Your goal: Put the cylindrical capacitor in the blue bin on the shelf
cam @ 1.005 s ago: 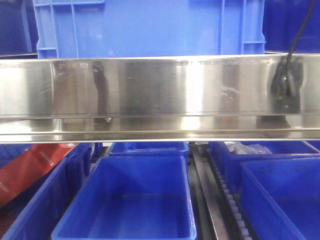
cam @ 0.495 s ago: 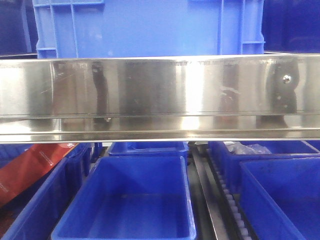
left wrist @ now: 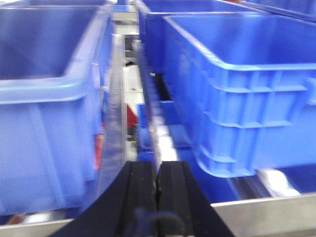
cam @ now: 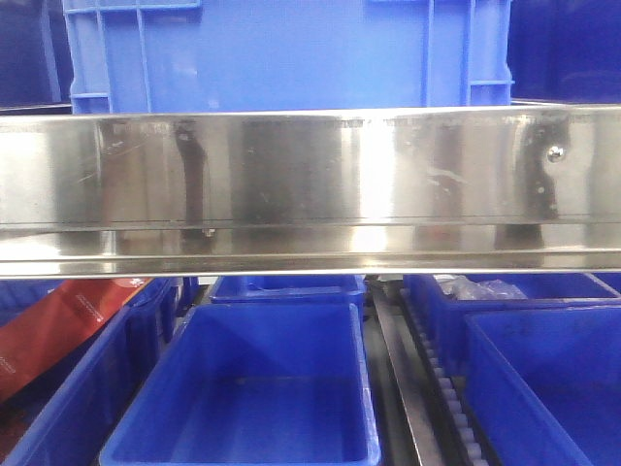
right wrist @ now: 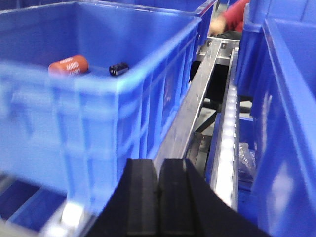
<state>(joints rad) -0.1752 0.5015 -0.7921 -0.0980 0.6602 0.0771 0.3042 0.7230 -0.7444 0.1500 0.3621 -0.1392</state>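
The cylindrical capacitor (right wrist: 118, 68) lies on its side inside a blue bin (right wrist: 148, 98) in the right wrist view, next to an orange cylindrical part (right wrist: 68, 65). My right gripper (right wrist: 158, 165) is shut and empty, below and outside that bin's near wall. My left gripper (left wrist: 157, 167) is also shut and empty, pointing along the gap between two blue bins (left wrist: 237, 89). The shelf's shiny steel front rail (cam: 310, 184) spans the front view; neither gripper nor the capacitor shows there.
Several more blue bins fill the shelf: an empty one (cam: 243, 388) at centre below the rail, a large crate (cam: 291, 53) above it. A roller track (right wrist: 227, 143) and steel divider (right wrist: 192, 113) run between bins. A red package (cam: 58, 325) lies at lower left.
The dark cable at the upper right of the front view has gone, and the dark reflection of the arm on the rail has shrunk. The bins have not moved.
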